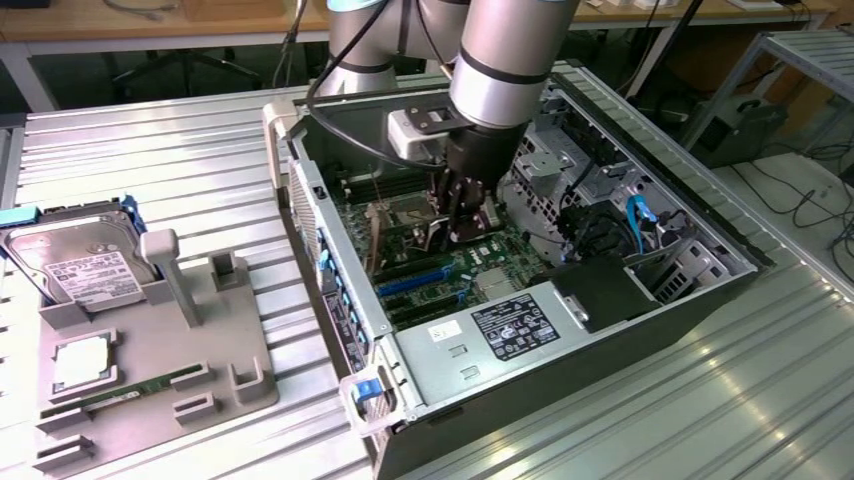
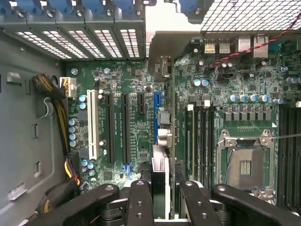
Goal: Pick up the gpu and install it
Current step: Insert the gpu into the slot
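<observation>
My gripper (image 1: 461,222) is down inside the open computer case (image 1: 694,225), over the green motherboard (image 1: 467,265). In the wrist view its black fingers (image 2: 141,202) are shut on the gpu (image 2: 163,129), which I see edge-on. The card runs away from the gripper (image 2: 167,200) toward the slot openings in the case wall, its silvery bracket (image 2: 164,33) at the far end. It hangs over the blue expansion slot (image 2: 156,113), beside two black slots. I cannot tell whether the card's edge touches the slot.
An open CPU socket (image 2: 244,165) and memory slots lie beside the card. The power supply (image 1: 507,325) fills the case's near end. On the exterior view's left, a grey fixture (image 1: 200,390) holds a hard drive (image 1: 87,265), a chip (image 1: 83,360) and a memory stick (image 1: 127,392).
</observation>
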`<state>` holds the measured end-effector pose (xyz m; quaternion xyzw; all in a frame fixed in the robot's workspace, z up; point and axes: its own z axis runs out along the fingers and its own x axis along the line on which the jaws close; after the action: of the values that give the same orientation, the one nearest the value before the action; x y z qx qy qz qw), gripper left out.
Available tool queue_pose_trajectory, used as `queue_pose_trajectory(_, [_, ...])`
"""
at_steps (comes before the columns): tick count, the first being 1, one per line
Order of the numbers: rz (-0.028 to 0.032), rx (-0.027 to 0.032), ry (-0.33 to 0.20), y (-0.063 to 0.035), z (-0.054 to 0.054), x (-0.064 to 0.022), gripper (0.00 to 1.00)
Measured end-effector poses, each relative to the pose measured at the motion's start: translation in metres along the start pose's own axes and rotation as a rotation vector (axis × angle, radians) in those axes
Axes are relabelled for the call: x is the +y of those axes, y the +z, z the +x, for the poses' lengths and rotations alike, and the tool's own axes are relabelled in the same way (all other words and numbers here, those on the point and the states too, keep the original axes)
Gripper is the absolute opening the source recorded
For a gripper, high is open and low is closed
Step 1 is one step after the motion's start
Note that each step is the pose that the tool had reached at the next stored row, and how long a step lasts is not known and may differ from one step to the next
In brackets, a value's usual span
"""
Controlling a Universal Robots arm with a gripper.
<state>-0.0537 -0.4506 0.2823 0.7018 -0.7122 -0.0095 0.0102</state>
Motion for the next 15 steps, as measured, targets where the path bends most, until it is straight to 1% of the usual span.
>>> queue_pose_trajectory(7, [0.0005, 0.0000, -0.001, 0.0014, 0.0001, 0.0007, 0.28])
queue_pose_trajectory(12, [0.0004, 0.0003, -0.001, 0.0016, 0.0025, 0.0008, 0.28])
queue_pose_trajectory(15, [0.0005, 0.0000, -0.001, 0.0027, 0.0026, 0.0035, 0.28])
